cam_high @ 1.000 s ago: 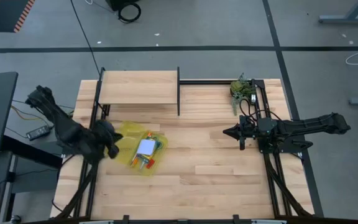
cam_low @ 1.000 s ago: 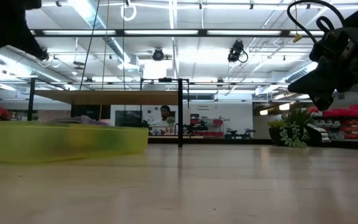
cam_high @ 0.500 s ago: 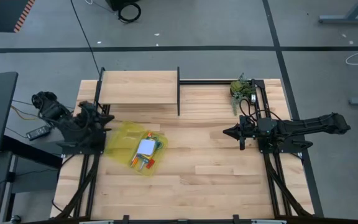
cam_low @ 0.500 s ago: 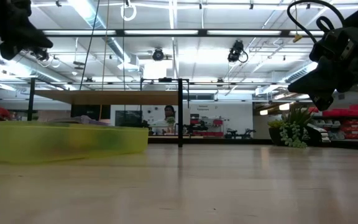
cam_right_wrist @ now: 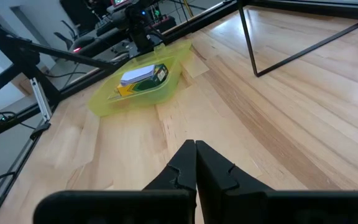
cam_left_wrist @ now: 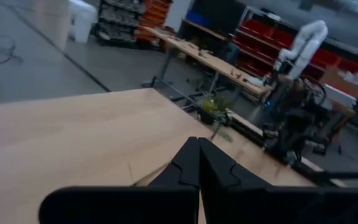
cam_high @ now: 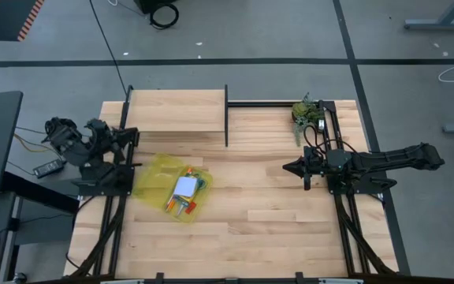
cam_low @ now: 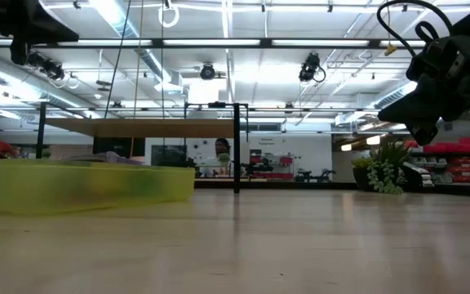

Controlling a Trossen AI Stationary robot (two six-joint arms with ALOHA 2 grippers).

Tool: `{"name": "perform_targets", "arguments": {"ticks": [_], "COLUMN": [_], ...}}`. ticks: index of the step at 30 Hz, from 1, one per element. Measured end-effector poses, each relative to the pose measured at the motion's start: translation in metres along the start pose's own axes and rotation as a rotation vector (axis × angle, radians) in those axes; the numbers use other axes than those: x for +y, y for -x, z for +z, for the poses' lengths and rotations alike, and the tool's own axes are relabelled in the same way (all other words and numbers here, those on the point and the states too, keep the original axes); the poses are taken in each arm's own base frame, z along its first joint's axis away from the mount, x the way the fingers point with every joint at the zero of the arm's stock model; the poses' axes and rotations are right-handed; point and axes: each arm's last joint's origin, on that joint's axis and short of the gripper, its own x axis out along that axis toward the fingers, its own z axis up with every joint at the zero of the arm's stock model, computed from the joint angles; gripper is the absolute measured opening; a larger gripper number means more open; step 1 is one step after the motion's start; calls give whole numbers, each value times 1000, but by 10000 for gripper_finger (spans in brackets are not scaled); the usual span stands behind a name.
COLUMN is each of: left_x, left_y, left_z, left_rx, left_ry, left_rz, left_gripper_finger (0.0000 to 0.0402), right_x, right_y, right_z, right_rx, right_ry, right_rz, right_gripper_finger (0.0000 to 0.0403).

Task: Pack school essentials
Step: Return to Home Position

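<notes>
Pouch from above: the yellow pouch (cam_high: 150,183) lies on the bench (cam_high: 274,229). Inside it the note pad (cam_high: 186,186) sits on the crayon box (cam_high: 202,182). The small orange pieces beside the note pad are too small to tell apart.
Left tool from above: the left tool (cam_high: 129,134) is apart from the pouch, on its shelf (cam_high: 176,110) side, with the left arm (cam_high: 73,142) folded up.
Right tool from above: the right tool (cam_high: 287,166) points toward the pouch from well apart, with the right arm (cam_high: 385,162) stretched out behind it.
Plant from above: the plant (cam_high: 307,113) stands far from the pouch, at the corner past the shelf.
Pouch at bench height: it shows as a low yellow band, and its contents are blurred.
Arms at bench height: the left arm hangs above the pouch, and the right arm hangs high up, well away from it and over the plant.
Room at bench height: a person (cam_low: 219,150) stands far beyond the pouch.
Left wrist: the fingers (cam_left_wrist: 184,169) are pressed together with nothing between them. Bare bench lies ahead, with the plant and right arm beyond.
Right wrist: the fingers (cam_right_wrist: 180,168) meet in a closed, empty point that faces the pouch across bare wood. The note pad lies flat on the crayon box inside the pouch, and the left arm stands just behind it.
</notes>
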Motion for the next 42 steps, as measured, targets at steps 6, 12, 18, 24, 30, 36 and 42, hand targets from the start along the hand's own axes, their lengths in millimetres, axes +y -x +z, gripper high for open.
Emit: {"name": "perform_targets", "arguments": {"ticks": [6,12,18,24,30,36,42], "left_x": [-3,-6,-7,-8,-11,-13,-13], "left_y": [-1,-3,-4,-4,-3,-3,-3], "left_z": [-4,-16,-21,-20,-18,-15,-15], "left_rx": [5,-52,-104,-120,-119,-120,-118], "left_ry": [-70,-55,0,61,6,128,140], "left_rz": [-45,-31,1,16,19,11,8], "left_gripper_finger": [1,1,2,16,33,32,20], "right_x": [0,0,0,0,0,0,0], "right_y": [0,0,0,0,0,0,0], "right_z": [0,0,0,0,0,0,0], "right_rx": [0,0,0,0,0,0,0], "right_ry": [0,0,0,0,0,0,0], "right_rz": [0,0,0,0,0,0,0], "right_gripper_finger": [10,10,10,10,10,10,10]}}
